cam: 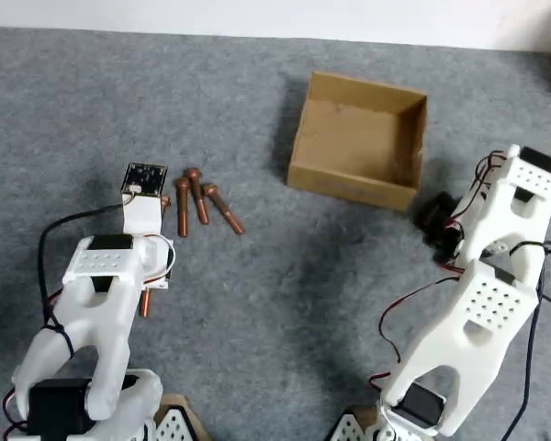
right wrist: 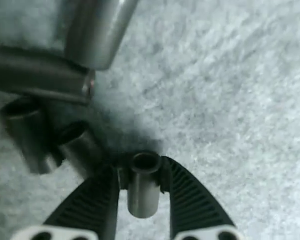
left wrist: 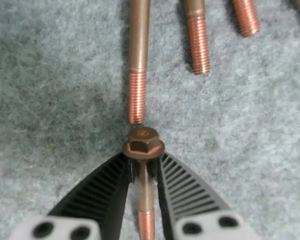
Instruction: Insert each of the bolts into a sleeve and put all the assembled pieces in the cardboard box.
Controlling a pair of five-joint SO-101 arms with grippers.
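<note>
Left pincer (left wrist: 143, 162) pinches a bolt (left wrist: 143, 145) just under its head; right pincer (right wrist: 142, 172) pinches a sleeve (right wrist: 142, 192), bore clear so I can mate them.

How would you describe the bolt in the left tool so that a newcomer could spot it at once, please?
From the cardboard box, look across the carpet to the loose copper bolts by the left arm. Nearer that arm, the bolt is the one clamped in the left tool, hex head outward; the others lie free.

Cu bolts (cam: 198, 197), grey sleeves (right wrist: 42, 82) sit outside open box (cam: 349, 188).
</note>
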